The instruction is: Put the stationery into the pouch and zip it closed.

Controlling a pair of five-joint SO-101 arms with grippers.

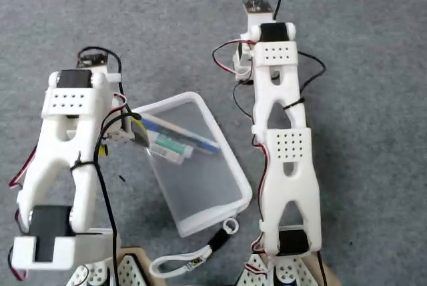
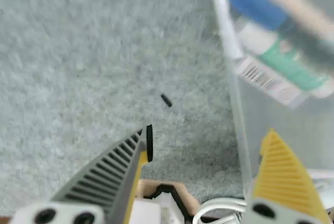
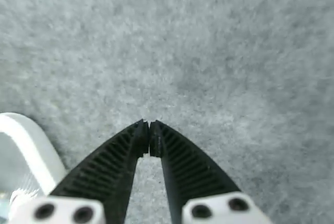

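Stationery [image 1: 175, 141] lies inside the pouch [image 1: 230, 159], zip apparently not yet closed; left claw [image 2: 209, 132] gapes wide astride the pouch's edge, right claw [image 3: 150, 126] is closed empty beside the pouch.

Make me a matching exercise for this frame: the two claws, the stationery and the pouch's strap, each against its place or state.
Things:
1. left claw
2. right claw
3. stationery
4. strap

Places or states:
A. shut, over bare table
B. inside the clear pouch
C. open, at the pouch's edge
D. lying on the table, off the pouch's corner

Pairs: 1-C, 2-A, 3-B, 4-D
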